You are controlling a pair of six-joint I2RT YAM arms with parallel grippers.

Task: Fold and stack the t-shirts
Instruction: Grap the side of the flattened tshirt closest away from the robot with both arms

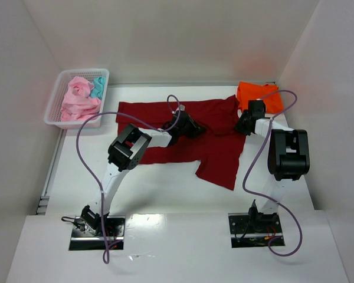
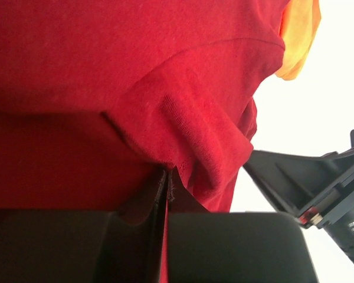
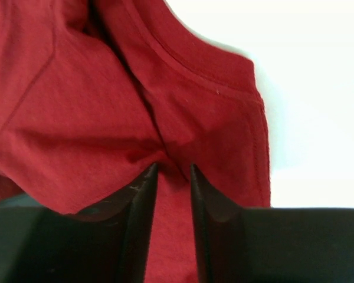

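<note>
White table point(image 1: 165, 188), white walls around. Under both my claws lies the dark red t-shirt point(image 1: 218, 156). My left claw point(image 1: 194, 128) is clamped on a fold of it. My right claw point(image 1: 243, 125) straddles another fold with its jaws narrowly apart, grip unclear. Just beyond it sits the orange t-shirt point(image 1: 256, 94).

The dark red shirt point(image 1: 218, 159) is soft matt knit cloth with stitched hems; the orange shirt point(image 1: 258, 94) likewise cloth. The basket point(image 1: 76, 122) is white plastic mesh. The table point(image 1: 165, 188) looks smooth, white.
</note>
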